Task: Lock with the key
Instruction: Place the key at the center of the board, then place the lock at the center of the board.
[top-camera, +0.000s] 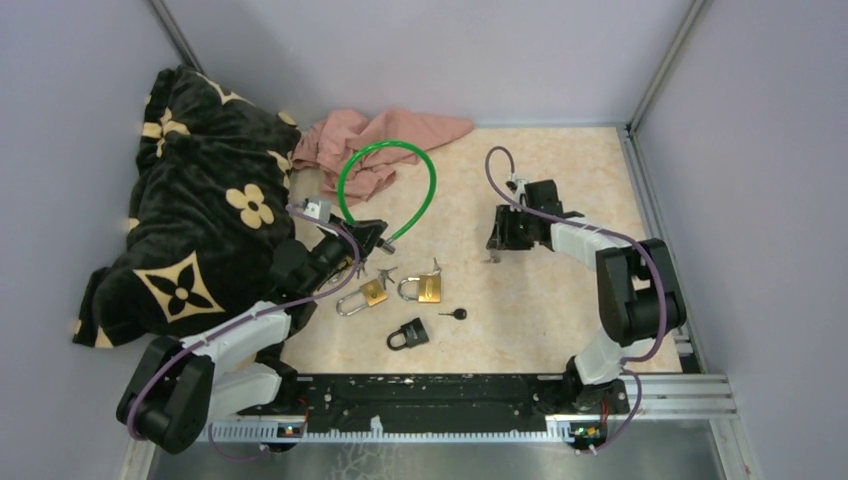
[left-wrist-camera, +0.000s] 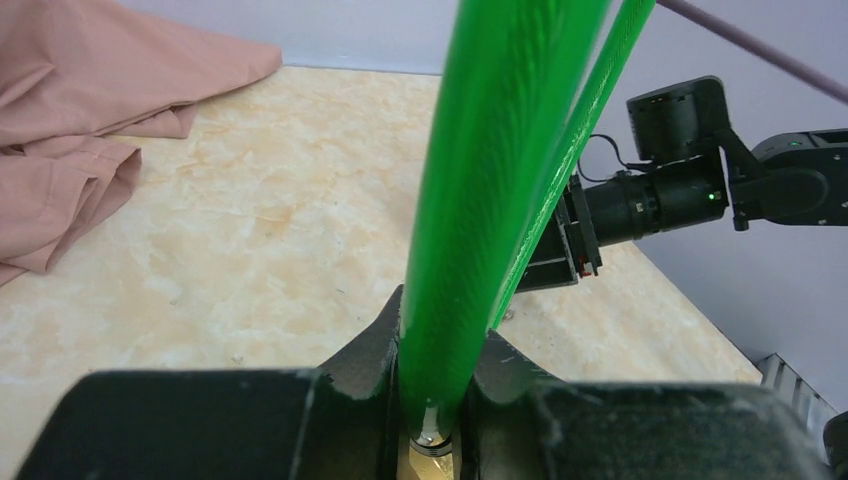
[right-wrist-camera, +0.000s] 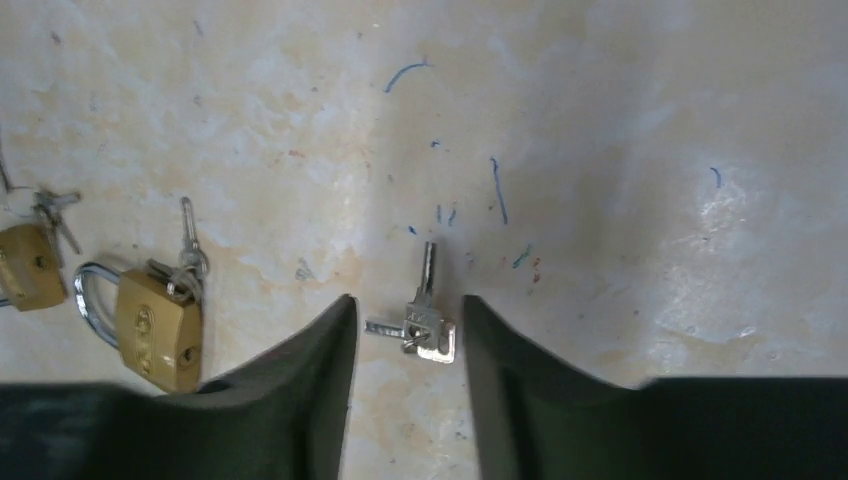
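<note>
My left gripper (top-camera: 365, 240) is shut on the end of a green cable lock (top-camera: 385, 180), whose loop stands up over the table. In the left wrist view the green cable (left-wrist-camera: 500, 150) runs up from between the shut fingers of the left gripper (left-wrist-camera: 435, 400), with its metal end at the bottom. My right gripper (top-camera: 495, 240) is open and points down, close over a pair of small silver keys (right-wrist-camera: 425, 325) lying on the table. In the right wrist view the keys lie between the spread fingertips of the right gripper (right-wrist-camera: 408, 305), and nothing is held.
Two brass padlocks (top-camera: 373, 293) (top-camera: 425, 289), a black padlock (top-camera: 408, 335) and a black-headed key (top-camera: 457, 314) lie mid-table. Two brass padlocks show left of my right fingers. A dark flowered blanket (top-camera: 190, 220) and pink cloth (top-camera: 380, 135) lie at the back left.
</note>
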